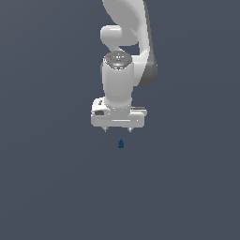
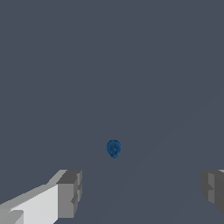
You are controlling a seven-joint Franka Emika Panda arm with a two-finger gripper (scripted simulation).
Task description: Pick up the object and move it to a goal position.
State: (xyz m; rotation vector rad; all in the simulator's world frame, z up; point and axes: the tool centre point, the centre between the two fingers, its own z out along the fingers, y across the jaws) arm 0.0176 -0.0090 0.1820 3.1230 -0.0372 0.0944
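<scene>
Hanging down from the top middle of the exterior view is the big white robot arm (image 1: pixel 123 56), and it ends in a wide white gripper (image 1: pixel 117 129) near the middle of the picture. Two short little fingers (image 1: pixel 106 128) poke down from the flat bottom of the gripper, and they stand far apart, so the claw is wide apart with nothing in it. Just under the gripper, a bit below the middle of the frame, sits the object (image 1: pixel 121 144). It is a very tiny dark blue drop with one pointy end up, and it is much, much smaller than the gripper. It does not touch the fingers; there is a small gap of gray between them. It sits about in line with the space between the two fingers. Everything around is the same flat gray-blue ground (image 1: pixel 47 187). In the wrist view the blue object (image 2: pixel 113 148) looks like a small round blob, and it is alone on the gray ground (image 2: pixel 109 57). One gray finger (image 2: pixel 70 193) shows in the lower left corner and the other in the lower right corner, and the blue drop lies between them but farther out, touching neither one.
</scene>
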